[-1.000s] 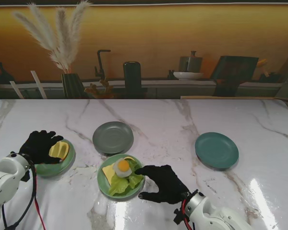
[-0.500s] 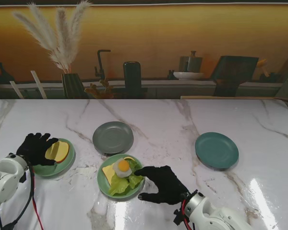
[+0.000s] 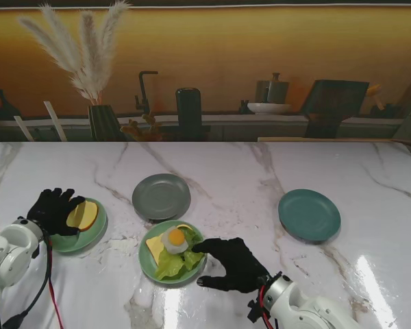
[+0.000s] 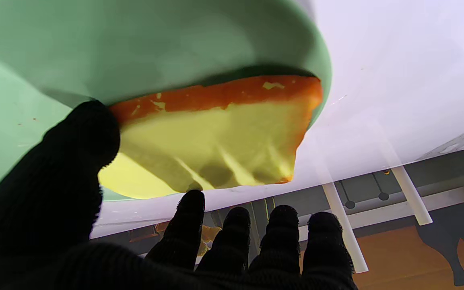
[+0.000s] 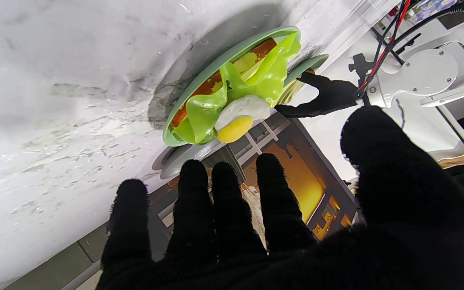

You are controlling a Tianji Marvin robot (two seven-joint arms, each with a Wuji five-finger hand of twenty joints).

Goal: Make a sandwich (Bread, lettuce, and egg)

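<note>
One bread slice [image 3: 82,214] has tipped up off its plate [image 3: 63,241] since a moment ago, pinched in my left hand [image 3: 53,211]. My right hand [image 3: 234,262] waits wide beside the stack [image 3: 172,252] of bread, lettuce and egg.

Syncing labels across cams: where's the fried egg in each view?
Stand view: the fried egg sits on lettuce in the green plate nearest me, just left of the right hand.
Left wrist view: not in it; only the bread slice and its plate.
Right wrist view: the egg is beyond the fingers, on the lettuce.
Shared landmark: the lettuce plate.
</note>
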